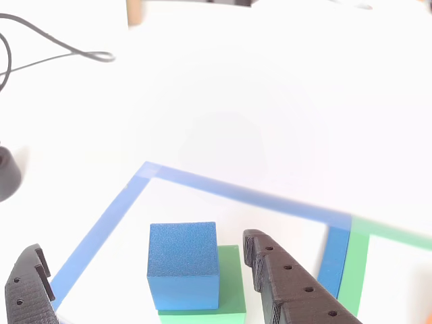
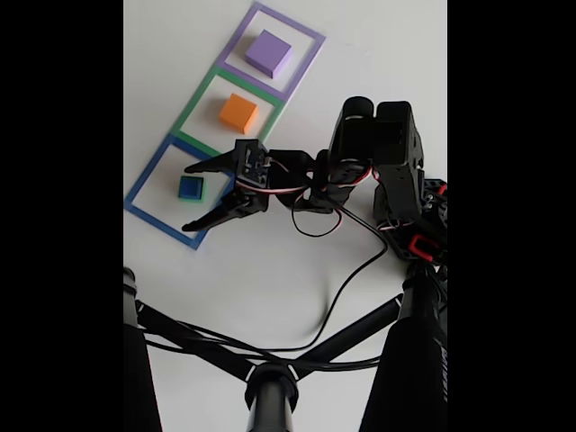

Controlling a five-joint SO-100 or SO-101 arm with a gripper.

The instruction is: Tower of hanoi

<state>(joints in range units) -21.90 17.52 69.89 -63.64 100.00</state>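
Our gripper (image 2: 187, 196) stands open astride the blue cube (image 1: 183, 264) stacked on green (image 1: 231, 283), with orange (image 2: 238, 112) and purple (image 2: 268, 51) beyond it unstacked, so most moves remain.

One cube (image 1: 183, 264) sits on another cube (image 1: 231, 283), between the spread fingers (image 1: 290, 283) of the claw (image 2: 190, 195).

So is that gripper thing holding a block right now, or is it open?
Gripper: open, holding nothing; its fingers stand either side of the blue cube, which sits on a green one.
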